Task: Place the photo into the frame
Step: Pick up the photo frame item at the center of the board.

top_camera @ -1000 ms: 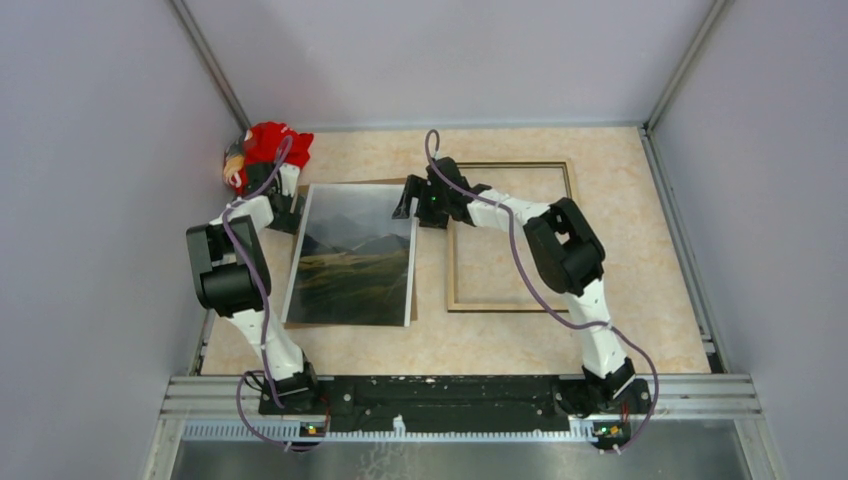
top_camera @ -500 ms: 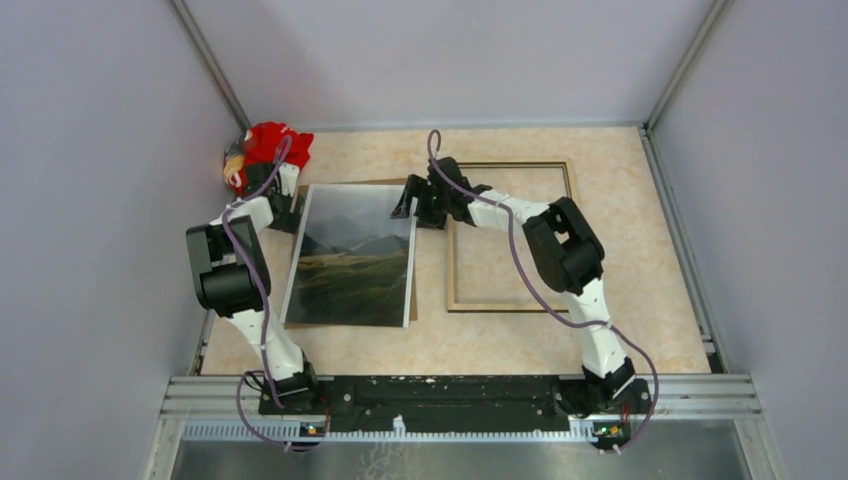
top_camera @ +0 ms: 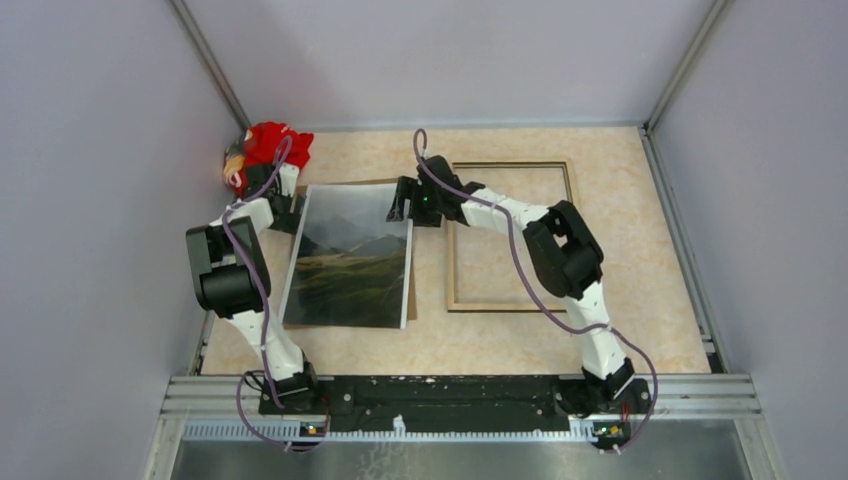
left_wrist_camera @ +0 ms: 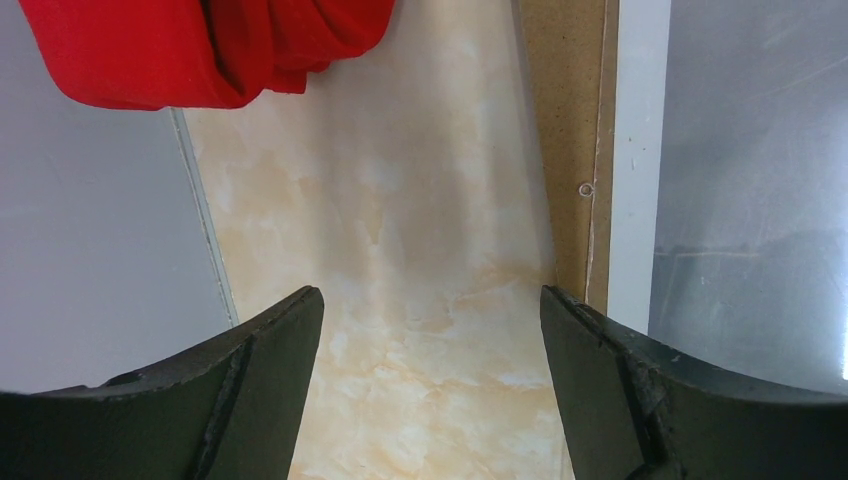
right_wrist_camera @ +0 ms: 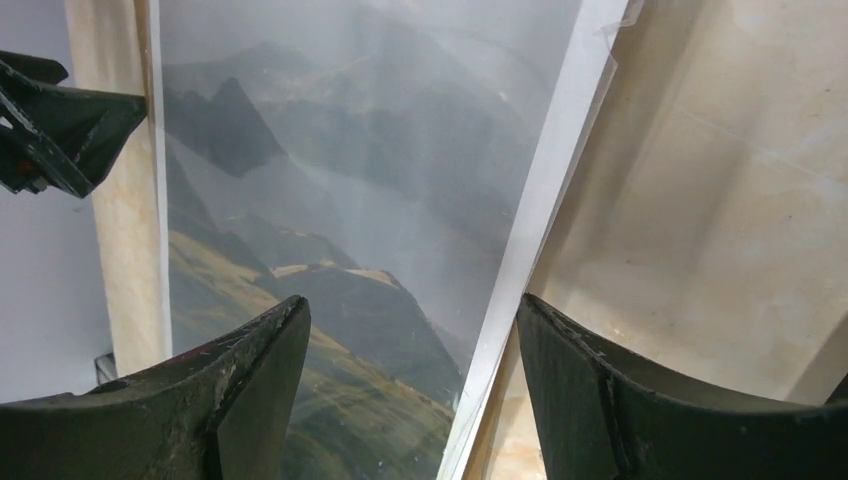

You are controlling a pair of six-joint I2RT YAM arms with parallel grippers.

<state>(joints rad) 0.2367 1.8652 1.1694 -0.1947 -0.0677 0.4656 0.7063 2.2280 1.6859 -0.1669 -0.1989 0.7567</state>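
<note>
Large rectangular paper photo (top_camera: 348, 262) (dark misty mtns, grey sky, thin white border) lay face up on a plain brown backing board (top_camera: 345, 183), left-centre of the beige marbled table (top_camera: 520, 345). Not in the frame. Large thin rectangular frame (top_camera: 510, 308), light tan wood side up, lay flat just right of the photo. A strip of bare table ran between them, no contact.

L gripper (top_camera: 288, 212) sat at the photo's far-left corner. Wrist cam: its fingers (left_wrist_camera: 270, 370) were spread wide w/ only bare table between them, nothing held. The board edge and the photo's white border ran just past the right-hand finger. Small round mark on the board near that edge. Crumpled red cloth (top_camera: 270, 145) lay in the far-left corner, just beyond the L gripper.

R gripper (top_camera: 400, 207) was at the photo's far-right corner, its arm reaching over the frame's far-left corner. Wrist cam: fingers (right_wrist_camera: 230, 400) apart, straddling the photo's right white border. Couldn't tell if either pad touched the paper. Glare washed over the print's upper part.
</note>
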